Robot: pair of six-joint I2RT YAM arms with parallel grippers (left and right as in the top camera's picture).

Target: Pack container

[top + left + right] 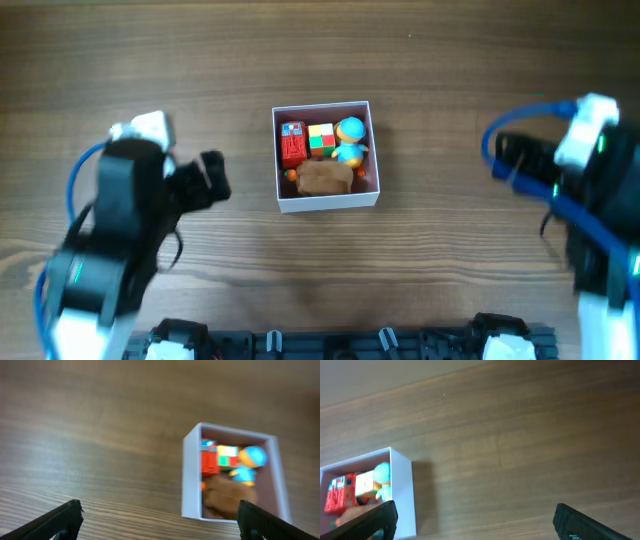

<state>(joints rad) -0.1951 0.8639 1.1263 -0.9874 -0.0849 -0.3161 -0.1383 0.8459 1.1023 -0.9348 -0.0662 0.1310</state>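
The container (366, 151) is a square white-walled box with a pink inside, at the table's middle. It holds a red toy (292, 143), a multicoloured cube (321, 139), a blue-and-orange figure (349, 138) and a brown lump (325, 178). It also shows in the left wrist view (190, 480) and the right wrist view (402, 489). My left gripper (160, 521) is open and empty, left of the container (213, 178). My right gripper (475, 521) is open and empty, far right of it (500, 155).
The wooden table (450, 60) spreads all round the container. A dark rail with arm bases (340, 342) runs along the front edge.
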